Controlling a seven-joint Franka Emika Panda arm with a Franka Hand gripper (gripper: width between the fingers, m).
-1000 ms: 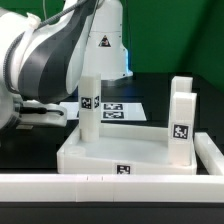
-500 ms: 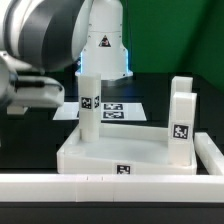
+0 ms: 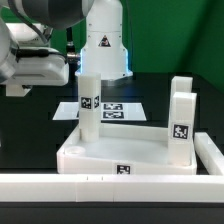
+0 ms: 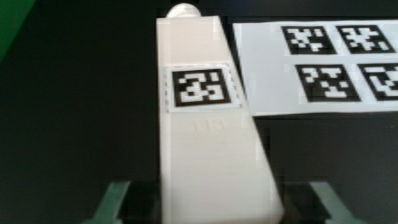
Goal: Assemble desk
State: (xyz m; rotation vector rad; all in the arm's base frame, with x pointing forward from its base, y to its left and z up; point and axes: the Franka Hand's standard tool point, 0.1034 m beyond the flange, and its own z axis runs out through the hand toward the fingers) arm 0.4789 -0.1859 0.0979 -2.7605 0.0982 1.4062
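Note:
The white desk top (image 3: pixel 150 150) lies on the black table, with two tagged legs (image 3: pixel 181 120) upright at the exterior view's right. A third tagged leg (image 3: pixel 89 105) stands upright at the top's rear corner on the exterior view's left. Its foot shows inside the rim. In the wrist view another leg (image 4: pixel 199 110) runs away from my gripper (image 4: pixel 222 188), whose green fingers (image 4: pixel 121 195) flank its near end. The jaws are closed on the leg. In the exterior view my hand (image 3: pixel 45 65) is level with the left upright leg's upper end.
The marker board (image 3: pixel 115 110) lies flat on the table behind the left leg and beside the held leg in the wrist view (image 4: pixel 329 60). A long white border wall (image 3: pixel 110 187) runs along the front. The robot's base (image 3: pixel 100 40) stands at the back.
The arm's bulky links have swung up and toward the exterior view's left, uncovering the base behind. The upright legs and the desk top have not moved.

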